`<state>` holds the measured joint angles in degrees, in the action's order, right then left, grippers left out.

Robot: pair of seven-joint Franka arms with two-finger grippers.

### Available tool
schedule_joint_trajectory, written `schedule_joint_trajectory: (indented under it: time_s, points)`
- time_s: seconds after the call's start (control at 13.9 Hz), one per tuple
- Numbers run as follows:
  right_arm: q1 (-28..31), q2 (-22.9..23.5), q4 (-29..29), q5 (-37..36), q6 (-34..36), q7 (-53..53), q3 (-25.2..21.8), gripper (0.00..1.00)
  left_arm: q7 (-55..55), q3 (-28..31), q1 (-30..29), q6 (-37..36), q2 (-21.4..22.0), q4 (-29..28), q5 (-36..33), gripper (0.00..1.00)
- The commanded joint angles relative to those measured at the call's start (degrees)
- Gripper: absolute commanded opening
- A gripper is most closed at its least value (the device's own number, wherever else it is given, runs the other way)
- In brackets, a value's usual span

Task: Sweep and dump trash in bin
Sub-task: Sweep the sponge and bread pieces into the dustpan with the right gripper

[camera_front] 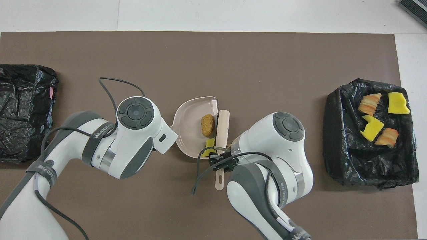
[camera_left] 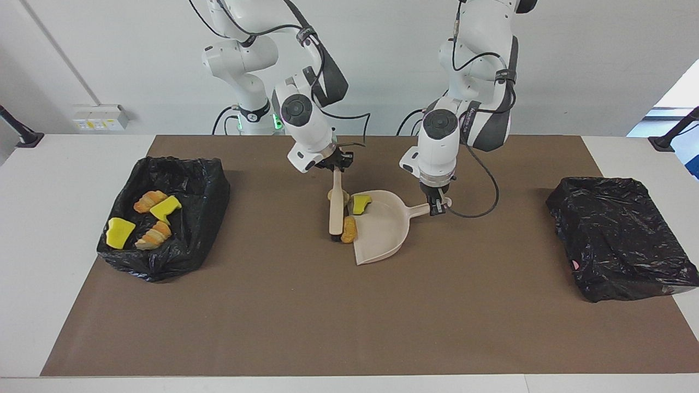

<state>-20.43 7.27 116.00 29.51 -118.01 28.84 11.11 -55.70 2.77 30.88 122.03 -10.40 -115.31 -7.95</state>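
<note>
Mid-table, the brush (camera_left: 336, 207) is clenched by the right gripper (camera_left: 337, 162) and the dustpan (camera_left: 382, 229) handle by the left gripper (camera_left: 437, 206). Three trash pieces (camera_left: 349, 229) are gathered at the pan's mouth; four trash chunks (camera_left: 150, 218) are held in the black-lined bin (camera_left: 202, 218) at the right arm's end.

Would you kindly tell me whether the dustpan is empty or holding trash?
Holding trash: an orange-brown lump and a yellow sponge piece sit inside the dustpan.
</note>
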Motion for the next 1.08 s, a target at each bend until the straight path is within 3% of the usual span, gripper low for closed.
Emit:
schedule_joint_trajectory:
  time_s: [0.0,0.22,0.58,0.86,1.01]
  points:
    - [-1.27,3.19,-7.18,0.56,1.37,3.58,0.05,0.0,-0.55,0.04,0.67,2.42,1.87,-2.73,0.13,0.0]
    - [-0.05,1.97,-9.21,-2.24,7.5,3.94,-0.74,0.0,-0.9,0.13,0.15,2.42,1.7,-2.38,2.85,0.0]
    - [1.71,-2.78,-8.61,-18.23,18.84,9.73,-0.65,0.0,-5.98,0.56,-1.34,1.28,1.87,-1.76,4.35,0.0]
    - [2.85,-12.78,8.58,-19.93,17.38,9.04,-0.3,0.0,-13.12,0.65,-2.41,-4.07,4.24,-2.28,3.04,0.0]
    - [1.98,-14.47,13.36,-19.49,16.93,10.17,-0.21,0.0,-12.51,0.65,-1.79,-4.26,5.03,-3.16,0.83,0.0]
